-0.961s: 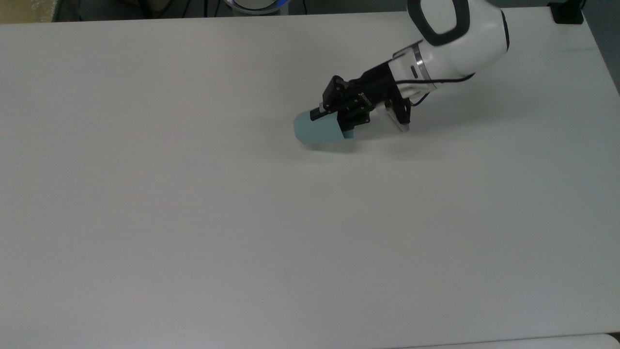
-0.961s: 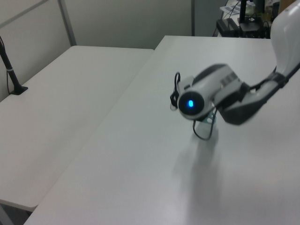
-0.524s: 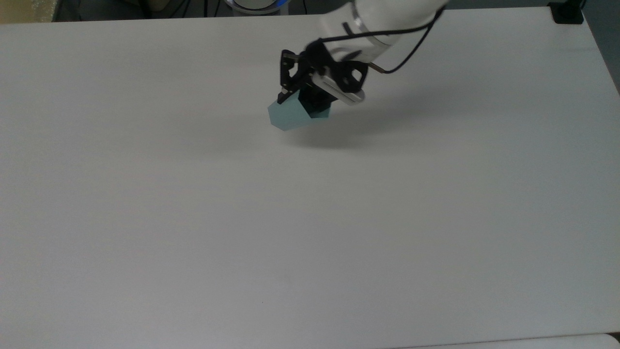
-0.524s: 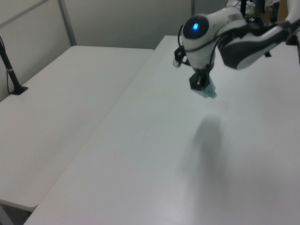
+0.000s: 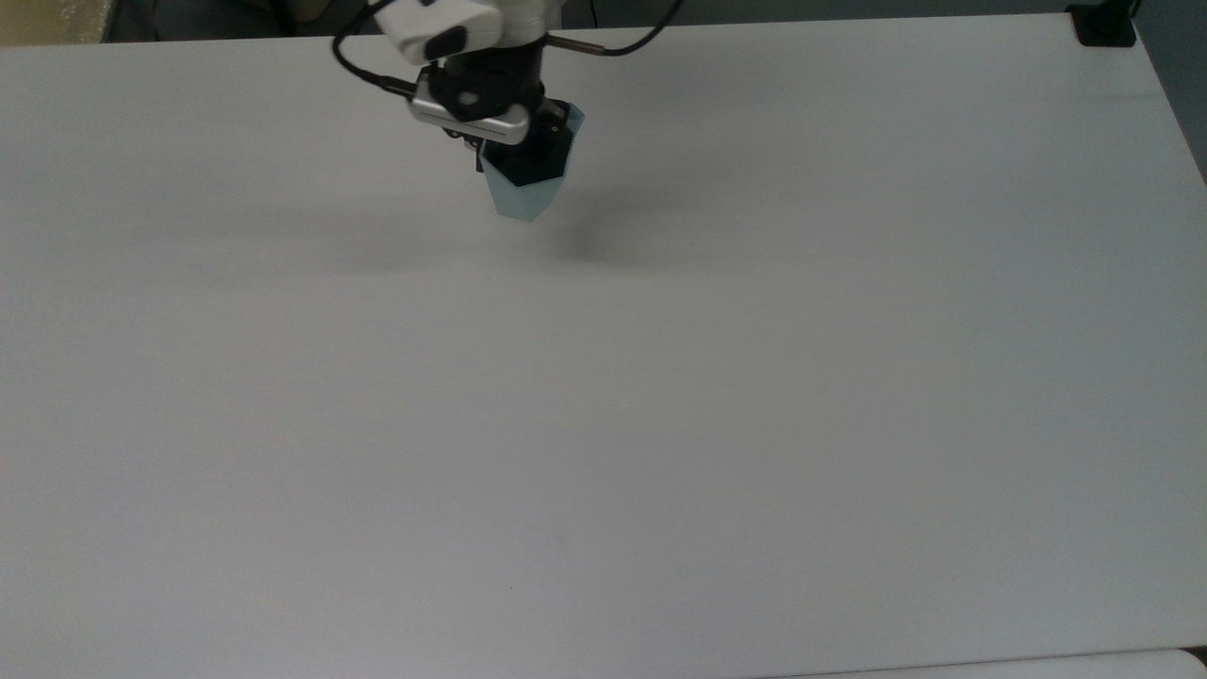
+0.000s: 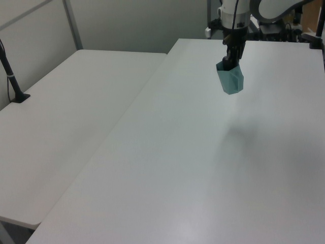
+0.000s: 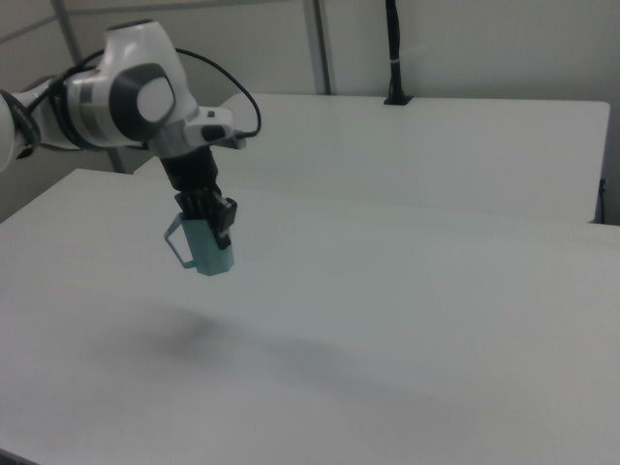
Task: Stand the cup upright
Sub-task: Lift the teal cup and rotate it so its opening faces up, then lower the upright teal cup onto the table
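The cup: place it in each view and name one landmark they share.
Top view: cup upper centre, base pointing down, hanging from the gripper.
Left view: cup upper right, off the table.
Right view: cup left of centre, handle on the right view's left.
Shared landmark: the gripper gripping its rim.

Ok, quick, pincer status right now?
Pincer: shut on the cup, gripping its rim from above, cup held clear of the table, roughly upright.
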Available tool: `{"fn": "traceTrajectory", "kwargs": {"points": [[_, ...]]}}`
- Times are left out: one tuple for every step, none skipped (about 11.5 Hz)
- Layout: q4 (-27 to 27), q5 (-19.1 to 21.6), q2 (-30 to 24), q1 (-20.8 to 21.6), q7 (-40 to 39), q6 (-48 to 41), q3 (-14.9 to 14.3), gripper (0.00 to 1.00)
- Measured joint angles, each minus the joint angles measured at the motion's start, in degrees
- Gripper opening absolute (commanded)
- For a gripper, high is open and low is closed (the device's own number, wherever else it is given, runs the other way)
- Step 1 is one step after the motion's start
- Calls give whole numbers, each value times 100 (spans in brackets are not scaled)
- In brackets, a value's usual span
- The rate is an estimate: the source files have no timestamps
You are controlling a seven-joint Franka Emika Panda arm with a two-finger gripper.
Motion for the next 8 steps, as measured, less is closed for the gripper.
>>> {"fn": "traceTrajectory", "kwargs": {"points": [[-421,306,-109,-262,-163,647,-35,0],[-755,478,-158,-327,-199,1232,-185,0],[-1109,625,-203,-334,-336,1734,-426,0],[-1410,711,-249,-341,-442,2072,-626,0],[-1587,734,-290,-343,-491,2211,-721,0],[-1668,738,-312,-341,-491,2225,-736,0],[-1718,742,-313,-324,-491,2225,-735,0],[-1761,743,-295,-314,-491,2225,-735,0]]}}
